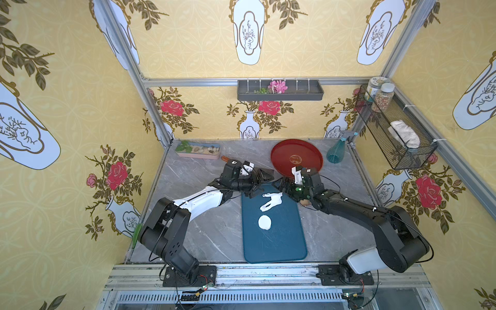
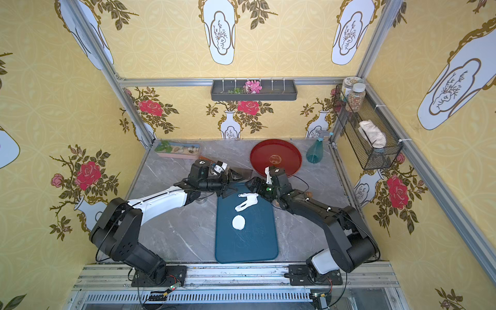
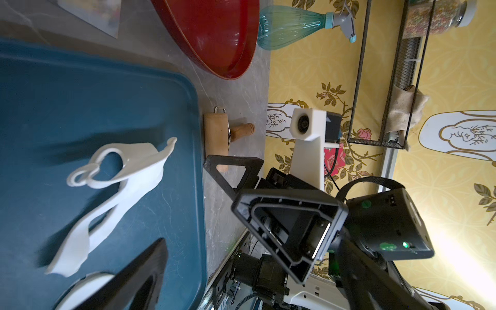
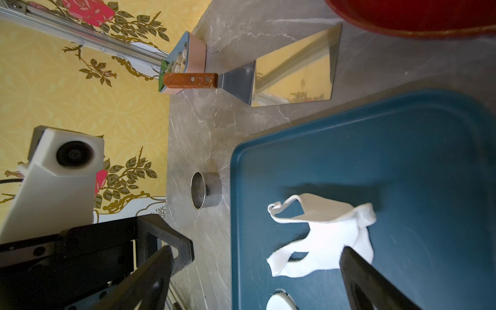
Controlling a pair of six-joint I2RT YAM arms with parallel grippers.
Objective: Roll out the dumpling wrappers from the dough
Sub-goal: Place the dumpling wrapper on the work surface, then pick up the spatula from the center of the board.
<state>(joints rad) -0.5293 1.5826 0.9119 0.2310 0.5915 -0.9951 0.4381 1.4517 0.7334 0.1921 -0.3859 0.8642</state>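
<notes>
Right now we see both arms reaching in from the near corners, elbows bent outward. The left hand and right hand face each other over the far end of the dark teal mat, both spread wide and grasping nothing. The dumpling wrapper, a thin, smooth white disc, lies near the mat's middle. The ragged, looped dough scrap lies just beyond it. The tabletop is grey veined marble.
</notes>
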